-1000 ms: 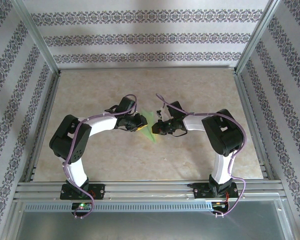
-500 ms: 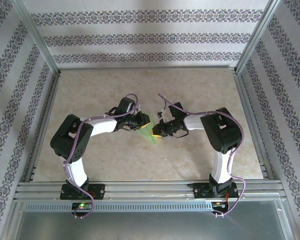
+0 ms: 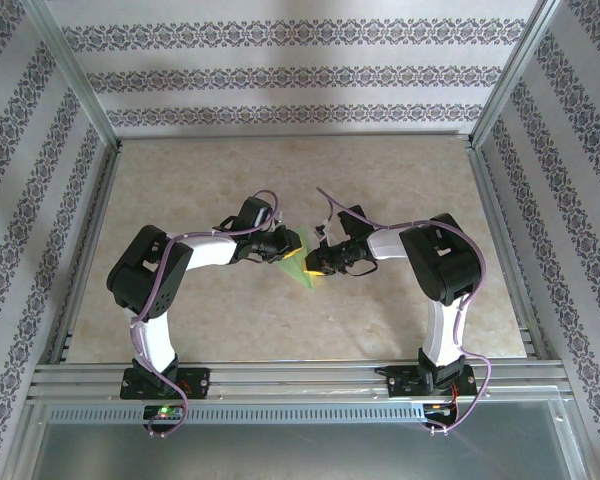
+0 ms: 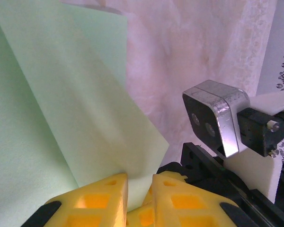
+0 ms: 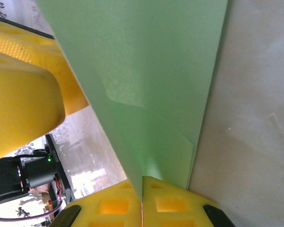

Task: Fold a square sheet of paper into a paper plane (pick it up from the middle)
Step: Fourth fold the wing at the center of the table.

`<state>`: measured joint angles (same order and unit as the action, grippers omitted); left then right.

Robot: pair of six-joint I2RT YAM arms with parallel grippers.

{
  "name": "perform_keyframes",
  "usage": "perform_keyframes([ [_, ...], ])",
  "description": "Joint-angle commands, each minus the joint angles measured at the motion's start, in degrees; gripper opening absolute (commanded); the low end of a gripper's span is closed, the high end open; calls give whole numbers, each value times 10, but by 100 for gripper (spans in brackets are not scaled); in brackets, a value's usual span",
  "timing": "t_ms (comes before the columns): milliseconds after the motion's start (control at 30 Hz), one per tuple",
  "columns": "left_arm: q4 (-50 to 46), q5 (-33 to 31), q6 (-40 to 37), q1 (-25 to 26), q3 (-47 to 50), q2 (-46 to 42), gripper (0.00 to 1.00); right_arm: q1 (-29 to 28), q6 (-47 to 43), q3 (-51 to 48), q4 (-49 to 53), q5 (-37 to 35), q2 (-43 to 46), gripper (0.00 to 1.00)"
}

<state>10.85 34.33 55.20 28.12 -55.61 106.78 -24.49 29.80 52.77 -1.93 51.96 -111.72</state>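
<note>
Light green and thin, a plain folded sheet of paper (image 3: 298, 262) hangs between the two arms near the middle of the beige, marble-patterned surface (image 3: 400, 180), raised on edge rather than lying flat. From above it reads as a narrow wedge whose point faces the near edge of the surface, with the left gripper (image 3: 284, 247) touching its left side and the right gripper (image 3: 317, 264) touching its right side, the two tips just beside each other.

In the left wrist view the left gripper (image 4: 139, 183) has its yellow fingers (image 4: 99, 201) drawn close, with a small gap between them, at a lower corner of the sheet of paper (image 4: 61, 104); the paper rises away from them in broad flat panels with a straight crease running up across it. To the right, near the paper's free corner, sits a silver and black camera block (image 4: 213, 118) on the other arm, with the pale surface (image 4: 189, 47) behind.

In the right wrist view the right gripper (image 5: 142, 184) has its yellow fingers (image 5: 180, 205) pressed together, the thin edge of the sheet of paper (image 5: 146, 71) caught in the seam between them. The paper spreads upward in overlapping layers, and a rounded yellow finger of the left gripper (image 5: 23, 94) lies against its left side
</note>
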Motion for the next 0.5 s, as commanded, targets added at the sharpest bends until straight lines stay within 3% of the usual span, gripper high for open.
perform_keyframes([
  [0,34,14,9,2,0,16,21,3,-6,2,24,-5,-17,9],
  [267,35,21,10,2,-6,28,20,3,-7,1,26,-10,-19,15],
  [467,34,22,11,2,-10,30,20,4,-9,1,31,-13,-21,11],
])
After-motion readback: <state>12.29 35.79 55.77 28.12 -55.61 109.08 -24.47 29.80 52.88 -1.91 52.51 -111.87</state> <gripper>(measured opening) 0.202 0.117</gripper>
